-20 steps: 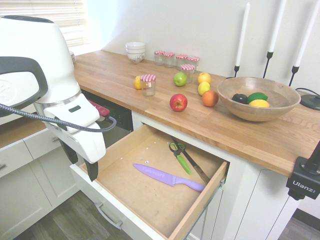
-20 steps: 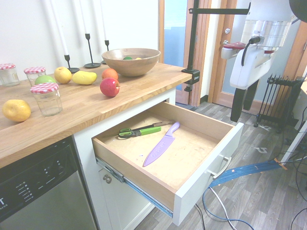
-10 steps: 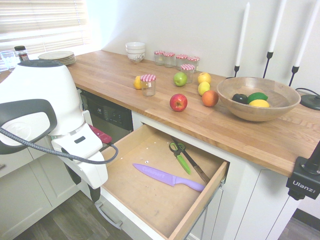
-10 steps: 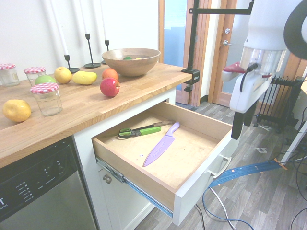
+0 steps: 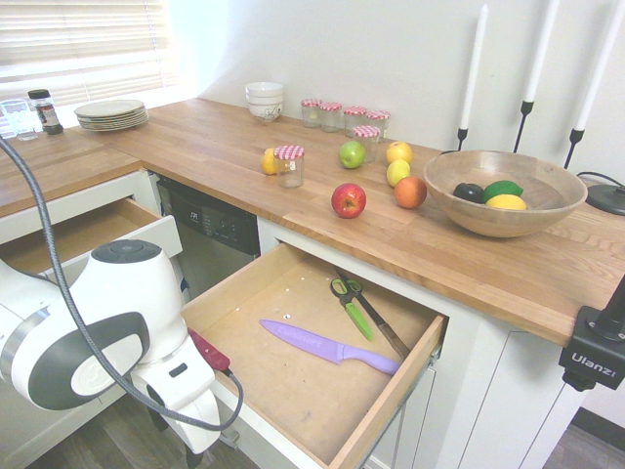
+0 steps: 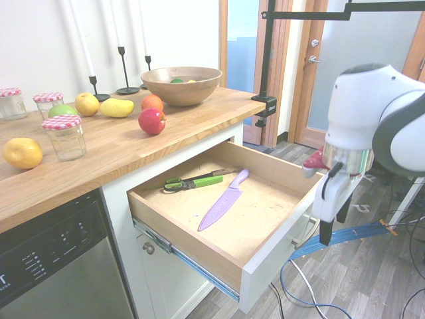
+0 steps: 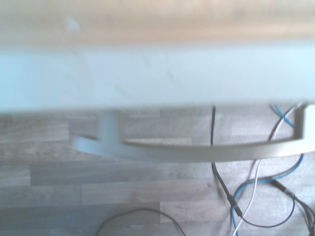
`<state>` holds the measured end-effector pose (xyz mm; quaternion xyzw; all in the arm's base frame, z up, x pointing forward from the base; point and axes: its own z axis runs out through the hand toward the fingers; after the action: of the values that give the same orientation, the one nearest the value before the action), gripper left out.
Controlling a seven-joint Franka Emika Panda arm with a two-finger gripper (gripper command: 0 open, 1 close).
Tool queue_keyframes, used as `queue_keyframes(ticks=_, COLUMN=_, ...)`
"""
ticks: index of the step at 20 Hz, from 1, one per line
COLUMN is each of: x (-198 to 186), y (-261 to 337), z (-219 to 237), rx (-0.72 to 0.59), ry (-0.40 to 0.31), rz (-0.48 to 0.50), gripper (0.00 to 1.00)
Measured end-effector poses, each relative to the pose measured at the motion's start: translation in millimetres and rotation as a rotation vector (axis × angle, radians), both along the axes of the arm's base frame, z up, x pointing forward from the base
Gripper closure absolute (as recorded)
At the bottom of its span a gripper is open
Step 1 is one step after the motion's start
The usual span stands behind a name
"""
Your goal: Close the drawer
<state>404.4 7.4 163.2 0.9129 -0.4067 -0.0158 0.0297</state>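
The drawer stands pulled far out from under the wooden counter, its pale plywood box open to view. Its white front faces the floor side. The wrist view shows that front close up, with the curved silver bar handle just off it. My gripper hangs low, right in front of the drawer's front near the handle, fingers open and empty. In the first exterior view the gripper sits at the drawer's near left corner and hides the front.
Inside the drawer lie a purple knife and green-handled scissors. A narrower drawer is open to the left, beside the dishwasher. Fruit, jars and a wooden bowl stand on the counter. Cables trail on the floor.
The arm has come down from above the drawer's front edge to a low spot in front of the drawer face. The fingers stayed open; the drawer has not moved.
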Motion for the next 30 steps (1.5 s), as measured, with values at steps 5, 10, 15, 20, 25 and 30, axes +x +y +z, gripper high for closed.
queue_keyframes(ticks=5, x=4, y=-4, z=-35, rx=-0.013, ry=-0.007, rz=-0.011, gripper=0.00)
queue_keyframes(ticks=10, x=8, y=-5, z=-58, rx=0.004, ry=-0.021, rz=-0.035, gripper=1.00)
queue_keyframes(ticks=15, x=9, y=-4, z=-60, rx=0.020, ry=-0.037, rz=-0.029, gripper=1.00)
queue_keyframes(ticks=20, x=9, y=1, z=-64, rx=0.022, ry=-0.060, rz=-0.024, gripper=1.00)
queue_keyframes(ticks=25, x=10, y=1, z=-63, rx=0.021, ry=-0.068, rz=-0.022, gripper=1.00)
queue_keyframes(ticks=30, x=9, y=-1, z=-64, rx=0.022, ry=-0.068, rz=-0.017, gripper=1.00)
